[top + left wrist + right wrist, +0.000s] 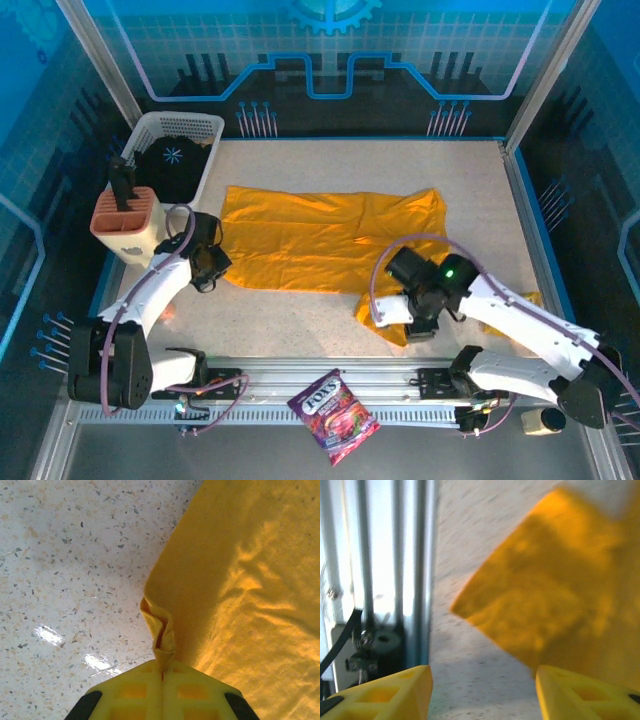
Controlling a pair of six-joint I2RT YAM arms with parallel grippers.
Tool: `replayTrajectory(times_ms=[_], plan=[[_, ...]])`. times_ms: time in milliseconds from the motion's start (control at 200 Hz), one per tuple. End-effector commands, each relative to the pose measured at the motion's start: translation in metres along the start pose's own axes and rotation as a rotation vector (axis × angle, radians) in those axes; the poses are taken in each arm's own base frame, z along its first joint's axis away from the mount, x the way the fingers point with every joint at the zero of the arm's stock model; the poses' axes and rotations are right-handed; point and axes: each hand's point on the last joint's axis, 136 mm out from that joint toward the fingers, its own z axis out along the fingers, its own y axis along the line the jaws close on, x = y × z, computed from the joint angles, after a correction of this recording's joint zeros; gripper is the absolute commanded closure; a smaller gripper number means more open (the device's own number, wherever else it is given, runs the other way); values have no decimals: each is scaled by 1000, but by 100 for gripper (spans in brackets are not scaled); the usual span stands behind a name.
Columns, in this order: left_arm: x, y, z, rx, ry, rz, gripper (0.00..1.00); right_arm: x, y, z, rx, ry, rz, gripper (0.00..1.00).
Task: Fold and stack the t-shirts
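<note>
We see the golden-yellow t-shirt lying crumpled across the middle of the speckled desk, its long side running left to right; one part trails toward the near right edge, beneath the right arm. At the shirt's left end the left claw sits low over the desk; in the left wrist view this claw is fully closed on a small bunched pinch of the shirt's edge, the rest of the cloth spreading away to the right over the bare desk. The right claw hangs over the shirt's near right part; from its own blurred camera the claw stands wide apart with nothing between its fingers, a corner of the cloth lying ahead of it and the metal rail to the left. A white laundry basket stands in the far left corner; a purple candy bag lies at the near edge.
</note>
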Motion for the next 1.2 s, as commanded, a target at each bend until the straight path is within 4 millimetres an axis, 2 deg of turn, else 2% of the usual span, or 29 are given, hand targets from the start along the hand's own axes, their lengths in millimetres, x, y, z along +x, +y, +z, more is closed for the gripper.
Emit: replayTrajectory(times_ms=[0,90,275,485,661,816,911,1136,1196], plan=[[1,-7,-5,53,-13,31,100,0,13,20,17,5,-58,43],[2,-7,-5,61,-17,31,100,-7,16,36,45,-21,-51,43],[1,-8,-5,74,-28,21,100,-3,22,64,29,46,-50,42],[-2,-8,-9,75,-45,23,100,-7,12,75,44,86,-54,43],[0,-6,-13,85,-53,21,100,-8,8,86,28,131,-48,49],[-2,-4,-18,83,-70,23,100,-9,-1,95,41,171,-34,59],[-3,-3,-21,84,-77,25,100,-5,-11,96,64,217,-19,70],[-3,-1,-24,79,-83,26,100,-1,-31,83,141,232,10,100],[-2,0,-25,77,-80,25,100,0,-35,75,178,225,11,100]])
